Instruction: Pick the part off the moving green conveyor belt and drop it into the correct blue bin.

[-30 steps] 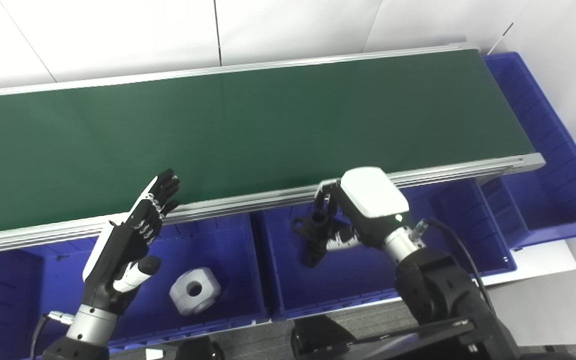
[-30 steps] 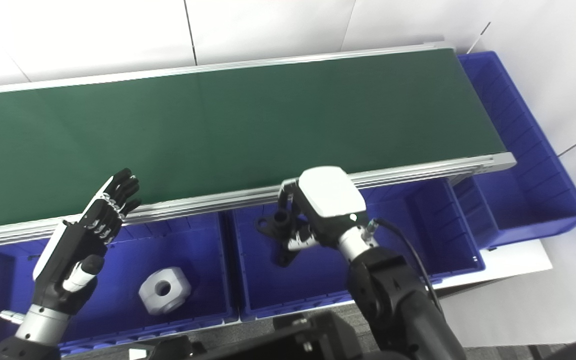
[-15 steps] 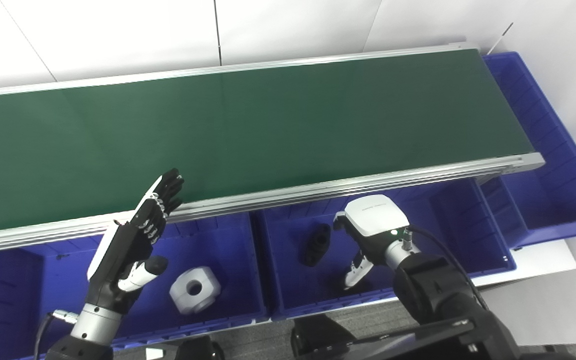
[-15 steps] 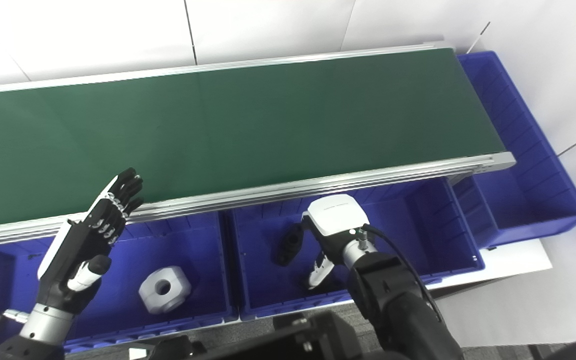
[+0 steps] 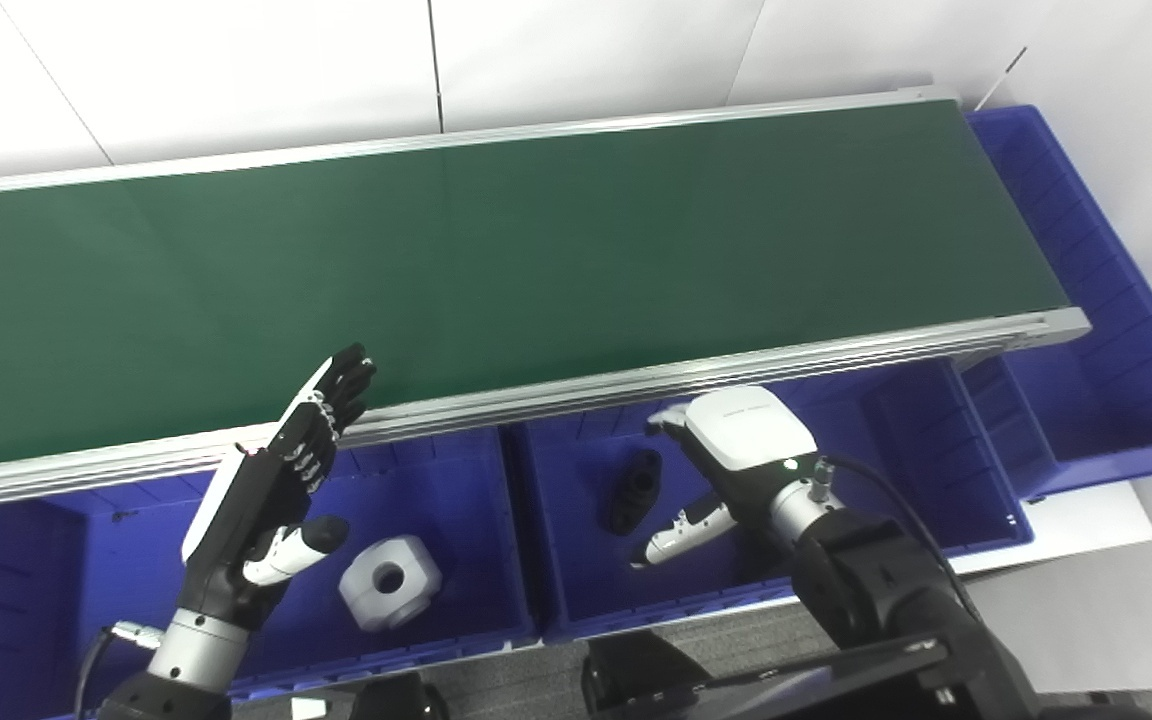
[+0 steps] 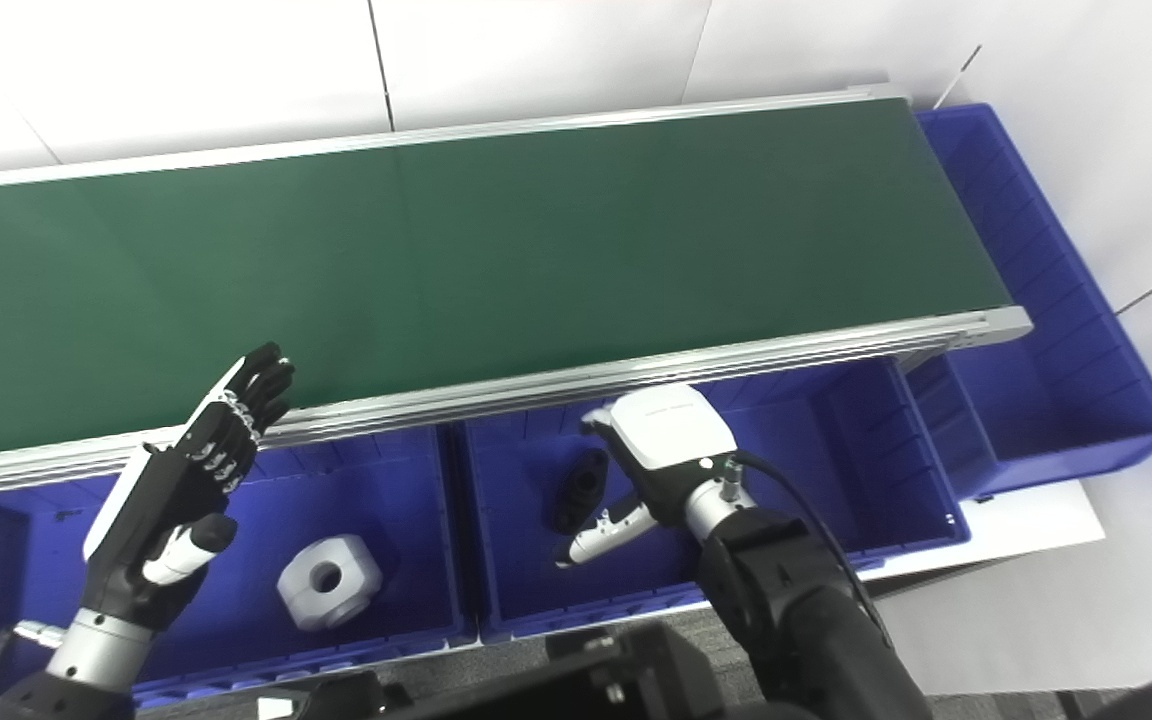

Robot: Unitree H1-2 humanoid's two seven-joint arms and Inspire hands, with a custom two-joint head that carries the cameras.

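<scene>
The green conveyor belt [image 5: 536, 260] carries no part. A black part [image 5: 634, 489] lies in the middle blue bin [image 5: 576, 600], also seen in the right eye view [image 6: 579, 489]. My right hand [image 5: 726, 470] hovers over that bin just right of the part, open, thumb stretched out toward the left, holding nothing. My left hand [image 5: 271, 490] is open with fingers straight, raised over the left blue bin [image 5: 456, 640] by the belt's near rail. A white block with a round hole [image 5: 391, 580] lies in the left bin.
The belt's silver near rail [image 5: 636, 380] runs just behind the bins. A long blue bin [image 5: 1096, 300] stands at the belt's right end. White floor lies beyond the belt and to the right.
My right hand held the black part over the middle bin, then let it go. The part now lies in the bin and the hand has opened beside it. The left hand barely moved.
</scene>
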